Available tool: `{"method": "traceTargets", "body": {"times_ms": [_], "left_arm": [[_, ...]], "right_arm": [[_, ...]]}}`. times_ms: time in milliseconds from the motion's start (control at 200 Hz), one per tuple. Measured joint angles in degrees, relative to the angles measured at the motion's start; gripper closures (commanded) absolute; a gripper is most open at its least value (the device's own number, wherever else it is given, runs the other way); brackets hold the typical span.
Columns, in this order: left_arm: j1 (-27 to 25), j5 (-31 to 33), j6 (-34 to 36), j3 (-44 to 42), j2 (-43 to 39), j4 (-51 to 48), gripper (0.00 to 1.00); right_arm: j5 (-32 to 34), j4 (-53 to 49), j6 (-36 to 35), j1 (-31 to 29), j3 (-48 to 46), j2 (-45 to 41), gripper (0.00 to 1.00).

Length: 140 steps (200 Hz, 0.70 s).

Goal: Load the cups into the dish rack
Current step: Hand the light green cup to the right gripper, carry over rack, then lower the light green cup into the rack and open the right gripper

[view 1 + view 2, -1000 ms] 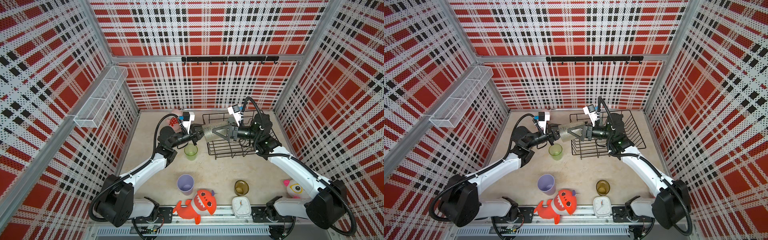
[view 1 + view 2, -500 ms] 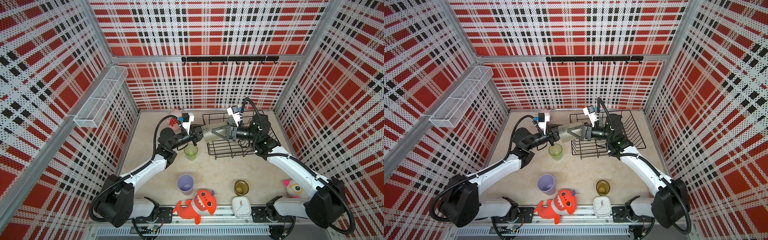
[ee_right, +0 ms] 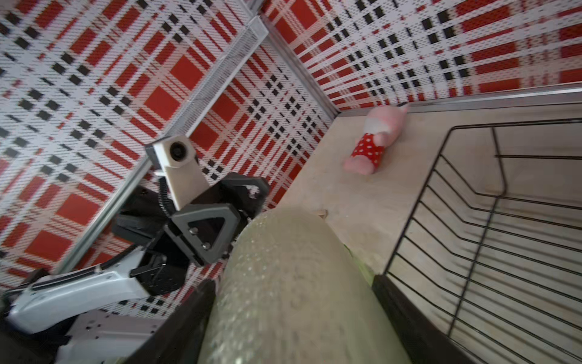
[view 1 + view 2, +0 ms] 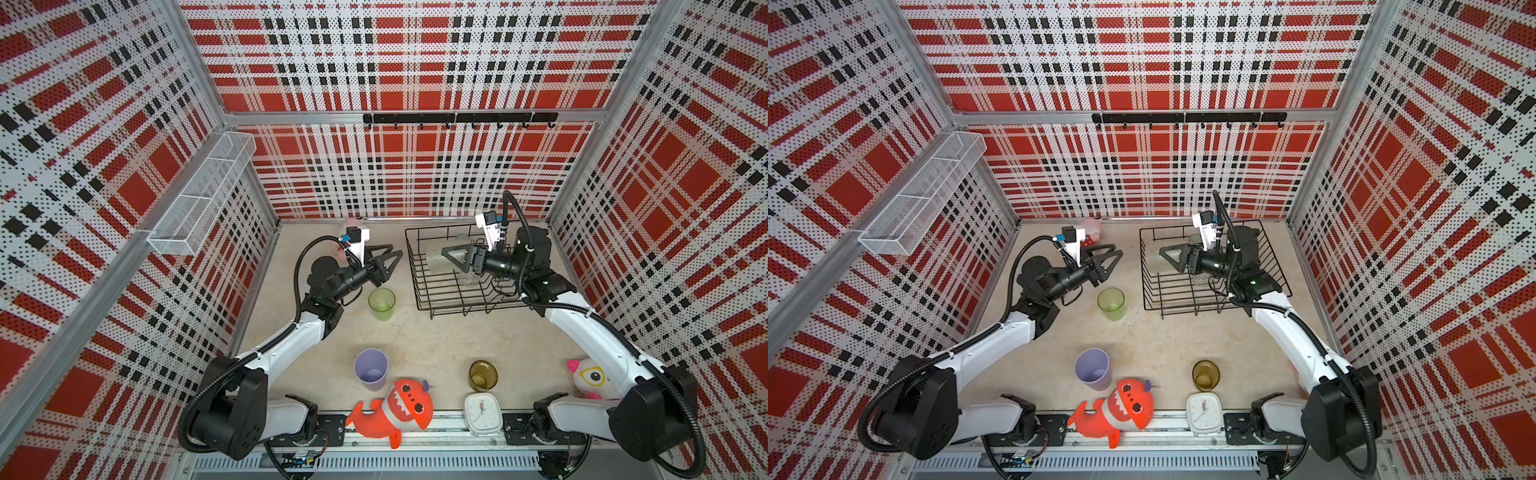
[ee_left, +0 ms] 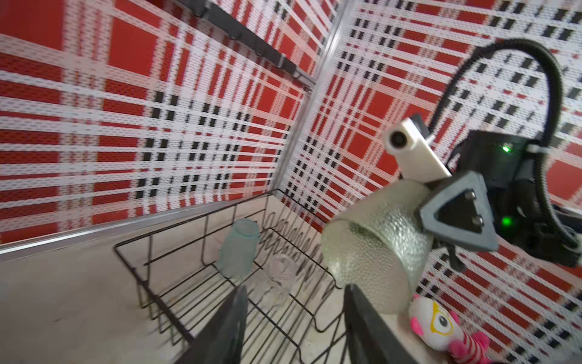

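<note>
- Tan tabletop in both top views: dish rack (image 4: 453, 291) at far right corner; right gripper (image 4: 444, 260) grasps frosted cup (image 4: 435, 262) over it; left gripper (image 4: 392, 253) spread, empty
- Left wrist view: teal cup (image 5: 239, 249) and clear glass (image 5: 280, 274) sit inside dish rack
- Right wrist view: frosted cup clamped between fingers (image 3: 406, 315)
</note>
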State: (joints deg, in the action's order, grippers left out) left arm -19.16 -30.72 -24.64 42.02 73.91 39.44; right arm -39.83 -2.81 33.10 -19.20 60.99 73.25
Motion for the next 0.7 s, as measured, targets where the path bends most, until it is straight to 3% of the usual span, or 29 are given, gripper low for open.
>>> {"method": "traceTargets", "body": {"times_ms": [281,702], "left_arm": [[2.73,14.40,-0.57,-0.26,-5.57,-11.47,0.42],[1.86,24.41,-2.27,-2.51,-5.86,-26.32,0.39]], "right_arm": [[17.79,-19.71,-15.76,-0.02,4.57,2.95,0.44],[36.17,-30.05,-22.36,-0.02,5.27,9.51,0.46]]}}
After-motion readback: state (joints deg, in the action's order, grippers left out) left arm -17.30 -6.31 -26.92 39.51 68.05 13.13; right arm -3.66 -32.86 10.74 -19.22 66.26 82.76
